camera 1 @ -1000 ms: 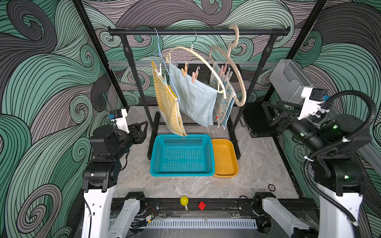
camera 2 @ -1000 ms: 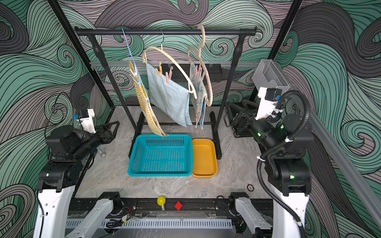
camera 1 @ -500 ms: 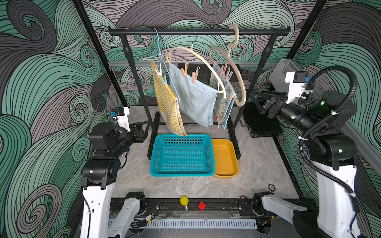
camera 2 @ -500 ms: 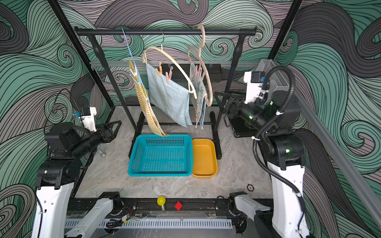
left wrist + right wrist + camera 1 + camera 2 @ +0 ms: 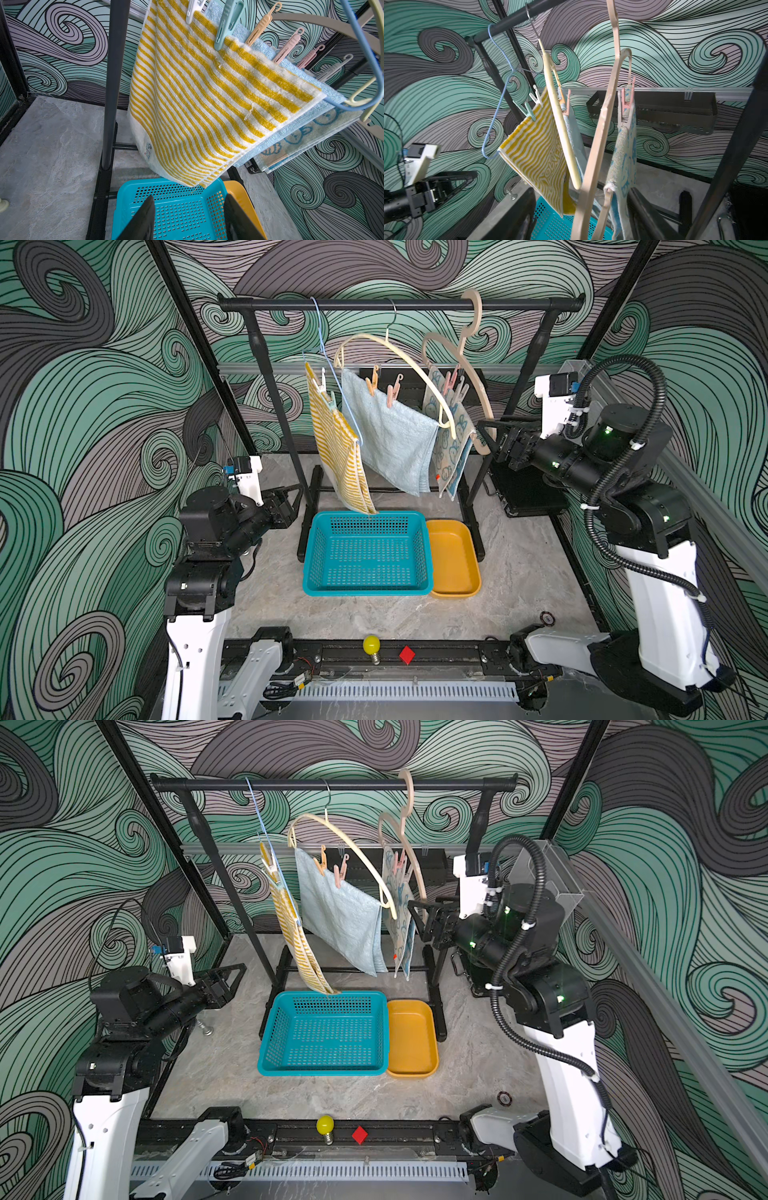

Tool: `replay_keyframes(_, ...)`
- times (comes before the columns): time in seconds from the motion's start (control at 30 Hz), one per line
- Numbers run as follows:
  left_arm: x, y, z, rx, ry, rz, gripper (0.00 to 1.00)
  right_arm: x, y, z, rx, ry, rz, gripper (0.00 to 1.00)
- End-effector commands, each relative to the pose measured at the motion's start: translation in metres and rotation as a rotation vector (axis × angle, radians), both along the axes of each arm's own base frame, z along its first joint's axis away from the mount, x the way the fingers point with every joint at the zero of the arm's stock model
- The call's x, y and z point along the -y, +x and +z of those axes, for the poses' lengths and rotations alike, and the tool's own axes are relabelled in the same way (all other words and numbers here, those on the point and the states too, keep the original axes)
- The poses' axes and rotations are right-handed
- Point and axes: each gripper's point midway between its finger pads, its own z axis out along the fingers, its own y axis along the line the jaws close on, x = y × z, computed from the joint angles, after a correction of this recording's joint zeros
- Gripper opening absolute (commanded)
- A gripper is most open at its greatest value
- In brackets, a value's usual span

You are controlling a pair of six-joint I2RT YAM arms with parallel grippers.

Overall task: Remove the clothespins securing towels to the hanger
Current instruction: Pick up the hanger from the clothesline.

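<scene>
Nothing's gripped yet, every clothespin is clipped on.
The clothespins (image 5: 227, 22) are clipped along the top edges of the three towels (image 5: 390, 439), which are hung off the rail (image 5: 519, 304) at 12 o'clock of the blue basket (image 5: 368, 516). The left gripper (image 5: 188, 201) is held partly open and empty at the towels' 9 o'clock. The right gripper (image 5: 580, 193) is spread wide at their 3 o'clock, with the beige hanger (image 5: 600, 133) framed between its fingers but not pinched.

I see three towels (image 5: 390, 439) under the rail (image 5: 399, 304): yellow-striped, plain blue, bunny-print, each pinned by two pastel clothespins (image 5: 391, 392).
</scene>
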Motion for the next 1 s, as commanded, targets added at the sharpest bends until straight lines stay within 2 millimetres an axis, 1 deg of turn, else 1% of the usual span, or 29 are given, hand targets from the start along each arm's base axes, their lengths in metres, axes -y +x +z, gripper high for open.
replay_keyframes(0.0, 0.006, -0.004, 0.003, 0.008, 0.009, -0.034, 0.52, 0.011, 0.005, 0.003, 0.027, -0.046, -0.079, 0.63)
replay_keyframes(0.1, 0.008, -0.004, 0.004, 0.016, 0.007, -0.046, 0.52, 0.011, 0.011, -0.001, 0.018, -0.069, -0.102, 0.57)
replay_keyframes(0.33, 0.007, -0.004, 0.005, 0.028, 0.011, -0.041, 0.52, 0.014, 0.016, -0.003, 0.024, -0.099, -0.142, 0.35)
replay_keyframes(0.5, 0.005, -0.004, 0.005, 0.028, 0.014, -0.032, 0.52, 0.016, 0.016, 0.001, 0.041, -0.093, -0.152, 0.15)
replay_keyframes(0.57, 0.005, -0.003, 0.005, 0.027, 0.015, -0.028, 0.52, 0.017, 0.016, 0.004, 0.049, -0.087, -0.162, 0.04)
replay_keyframes(0.6, 0.005, -0.004, 0.005, 0.030, 0.016, -0.029, 0.52, 0.018, 0.016, 0.005, 0.054, -0.084, -0.167, 0.00)
replay_keyframes(0.8, 0.002, -0.003, 0.003, 0.029, 0.027, -0.014, 0.52, 0.024, 0.014, 0.018, 0.113, -0.053, -0.197, 0.00)
replay_keyframes(0.97, 0.002, -0.001, 0.004, 0.032, 0.024, -0.015, 0.52, 0.030, 0.011, 0.036, 0.170, -0.017, -0.226, 0.00)
